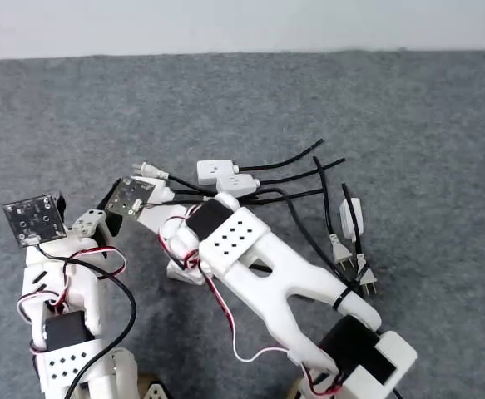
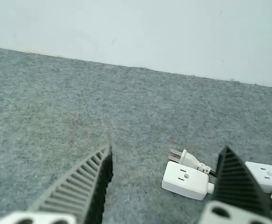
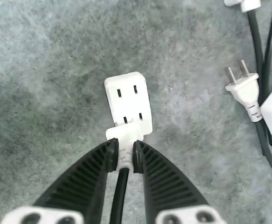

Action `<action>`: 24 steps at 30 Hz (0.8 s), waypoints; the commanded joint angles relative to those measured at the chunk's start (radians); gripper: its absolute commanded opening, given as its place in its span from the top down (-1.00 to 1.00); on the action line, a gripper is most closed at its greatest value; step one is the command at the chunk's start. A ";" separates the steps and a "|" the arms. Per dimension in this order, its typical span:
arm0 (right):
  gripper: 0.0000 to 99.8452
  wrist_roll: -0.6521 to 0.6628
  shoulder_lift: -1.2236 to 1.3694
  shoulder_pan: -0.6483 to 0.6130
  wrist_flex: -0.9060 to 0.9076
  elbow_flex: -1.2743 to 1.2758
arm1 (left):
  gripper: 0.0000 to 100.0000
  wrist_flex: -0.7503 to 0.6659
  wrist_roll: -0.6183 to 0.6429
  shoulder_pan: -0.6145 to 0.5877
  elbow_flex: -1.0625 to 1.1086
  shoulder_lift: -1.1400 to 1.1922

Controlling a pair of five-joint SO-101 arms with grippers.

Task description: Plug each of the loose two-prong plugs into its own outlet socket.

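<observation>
Plug (image 3: 126, 135) pinched (perhaps seated), open carpet (image 3: 42, 70) around

Both arms (image 1: 284, 274) wear white shells with hole-dotted panels (image 1: 235, 235), black motors (image 1: 63, 331), red-and-white wires (image 1: 223, 312), and ribbed black tool fingers (image 3: 91, 182).

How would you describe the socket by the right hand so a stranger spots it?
On the grey carpet, follow the right arm to its hand. The white socket lies just beyond it; unlike the other sockets, it has a clamped plug at it.

White socket (image 3: 128, 100), white plug (image 3: 125, 134), black cord (image 3: 119, 198); carpet (image 1: 392, 108) grey, mottled; fingers (image 3: 82, 186) black, ribbed; arms (image 1: 288, 274) white, dark-dotted.
</observation>
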 commanded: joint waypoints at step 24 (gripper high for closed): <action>0.98 0.002 0.074 0.018 -0.036 -0.072 | 0.30 -0.002 0.011 0.002 -0.054 -0.005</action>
